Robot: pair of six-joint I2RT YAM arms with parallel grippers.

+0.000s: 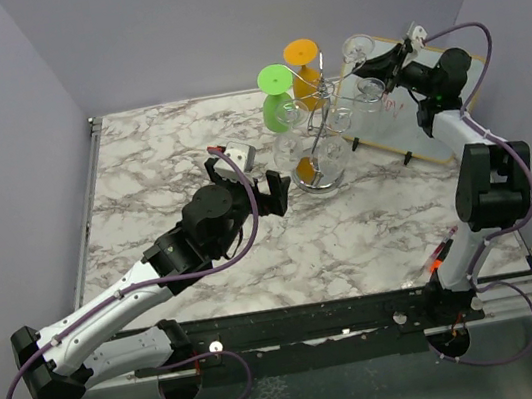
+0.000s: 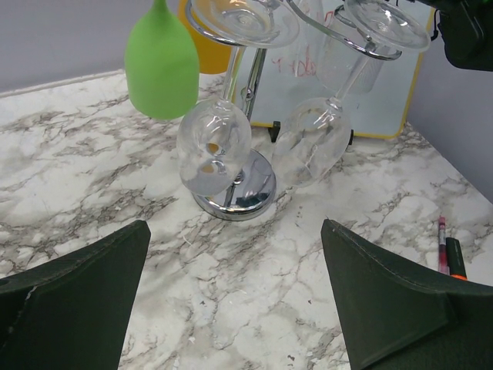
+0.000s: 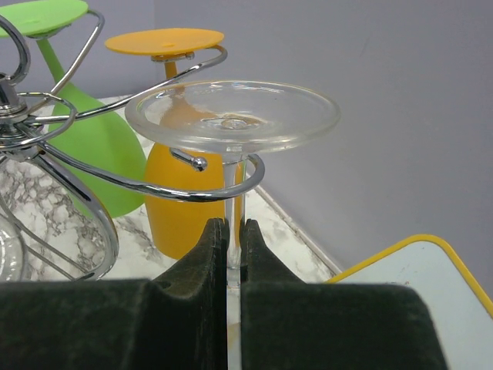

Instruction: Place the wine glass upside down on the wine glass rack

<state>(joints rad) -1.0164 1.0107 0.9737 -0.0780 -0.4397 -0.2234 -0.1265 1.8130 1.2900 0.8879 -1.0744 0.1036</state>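
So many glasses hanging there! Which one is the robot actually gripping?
The clear wine glass beside the orange wine glass: the right end effector pinches its stem just below the foot. The other glasses hang untouched.

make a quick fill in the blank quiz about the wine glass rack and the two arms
1. The right pincer is shut on the ____ of the clear wine glass.
2. The left pincer is ____ and holds nothing.
3. Two coloured glasses hang upside down on the wine glass rack: the orange glass and a ____ one.

Missing words: stem; open; green
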